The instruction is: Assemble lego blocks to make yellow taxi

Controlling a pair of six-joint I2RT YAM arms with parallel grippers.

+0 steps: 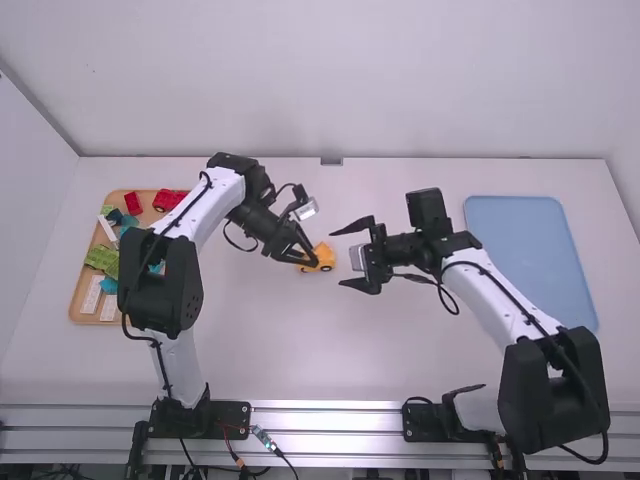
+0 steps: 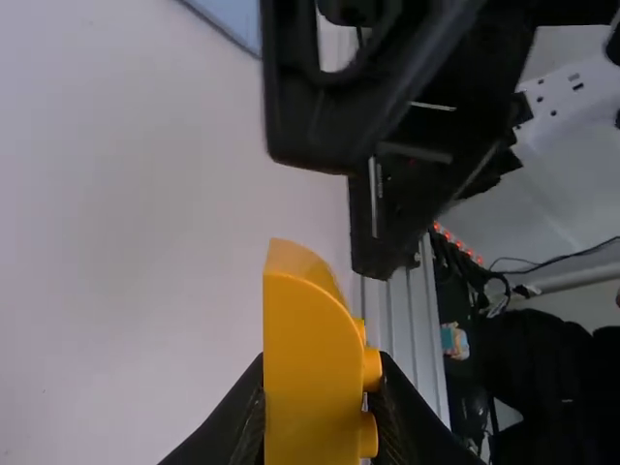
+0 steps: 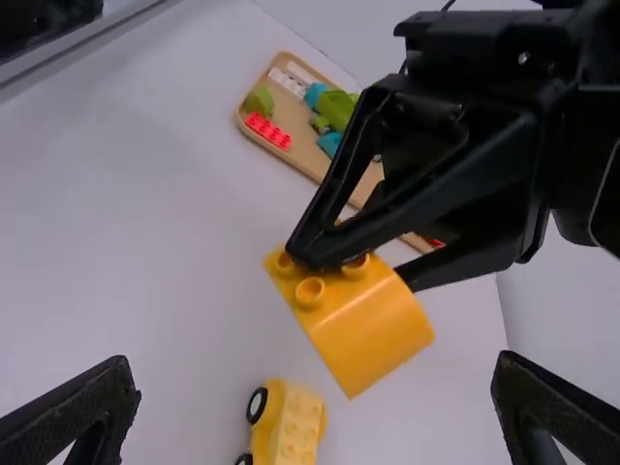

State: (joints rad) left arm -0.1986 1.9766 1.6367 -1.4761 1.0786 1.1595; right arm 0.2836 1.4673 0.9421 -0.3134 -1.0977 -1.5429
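At the far left of the high view, a wooden tray [image 1: 76, 300] is lying on the white table [image 1: 400, 350], holding a red block [image 1: 132, 203], a red toy car [image 1: 169, 200], a green block [image 1: 103, 260], some teal pieces and white cards [image 1: 91, 294]. The left arm is passing over part of this tray and reaching toward the middle of the table, where the left gripper [image 1: 308, 260] is gripping a yellow block [image 3: 373, 325] between its closed jaws. In the right wrist view, that block is hanging tilted above the table, its curved side facing away from the fingers and its round studs sitting by the visible fingertip. Near it and lower, a yellow toy car [image 3: 298, 426] is resting on the table on black wheels, with small studs showing on top. Farther right, the right gripper [image 1: 340, 259] is facing the left one across a gap; its jaws are standing wide open, and its fingers are staying clear of both the yellow block and the yellow toy car. Right of the right gripper, beyond its arm, a pale blue tray [image 1: 530, 260] is lying flat on the table.
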